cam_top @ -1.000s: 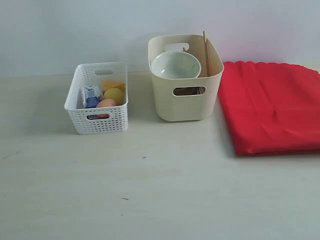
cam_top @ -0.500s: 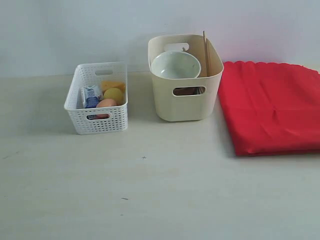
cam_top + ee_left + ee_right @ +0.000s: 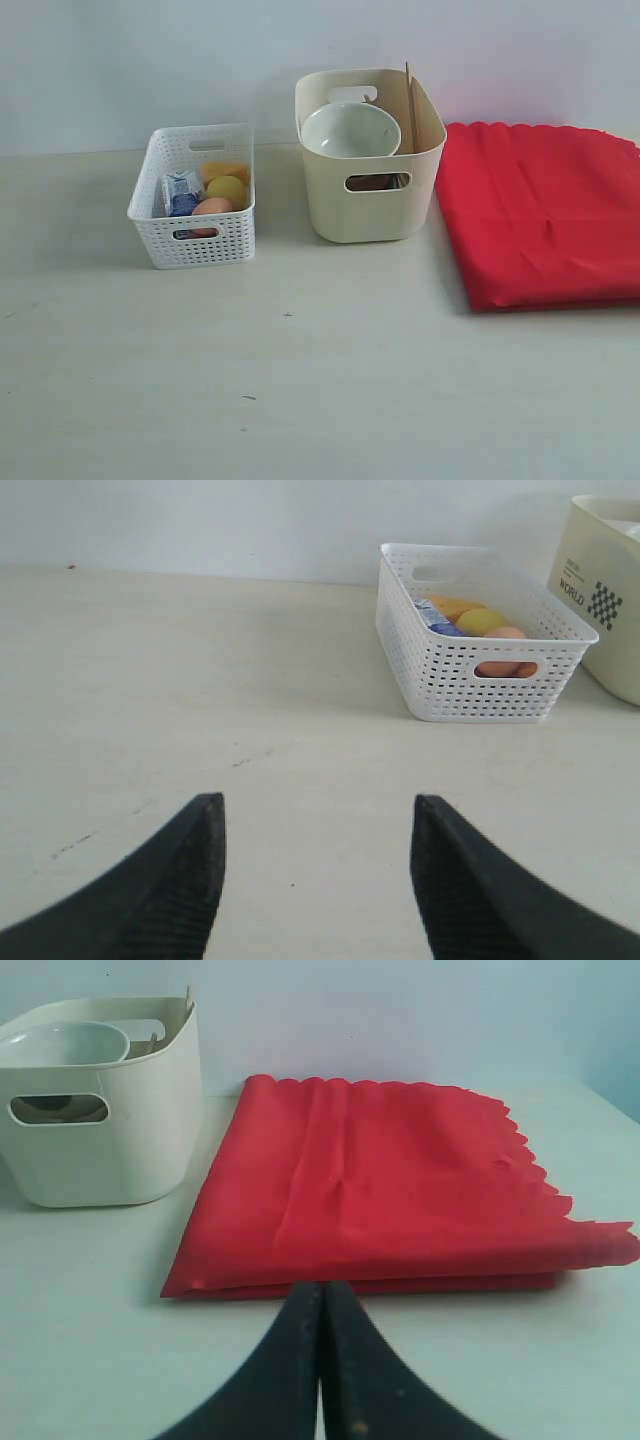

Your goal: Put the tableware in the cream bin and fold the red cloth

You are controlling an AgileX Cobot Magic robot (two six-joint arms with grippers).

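The cream bin (image 3: pixel 370 205) stands at the back middle of the table and holds a pale green bowl (image 3: pixel 350 130) and wooden chopsticks (image 3: pixel 411 100) leaning in its right corner. To its right the red cloth (image 3: pixel 545 215) lies folded flat, scalloped edge at the back. Neither arm shows in the exterior view. My left gripper (image 3: pixel 318 815) is open over bare table, nothing between its fingers. My right gripper (image 3: pixel 321 1295) is shut and empty, just short of the near folded edge of the red cloth (image 3: pixel 380 1195), with the cream bin (image 3: pixel 100 1150) beside it.
A white lattice basket (image 3: pixel 196 205) left of the bin holds a yellow lemon (image 3: pixel 227 190), an egg (image 3: pixel 212 207) and a small blue-white carton (image 3: pixel 181 192). The left wrist view shows this basket (image 3: pixel 480 650) ahead of the gripper. A pale wall runs behind the table.
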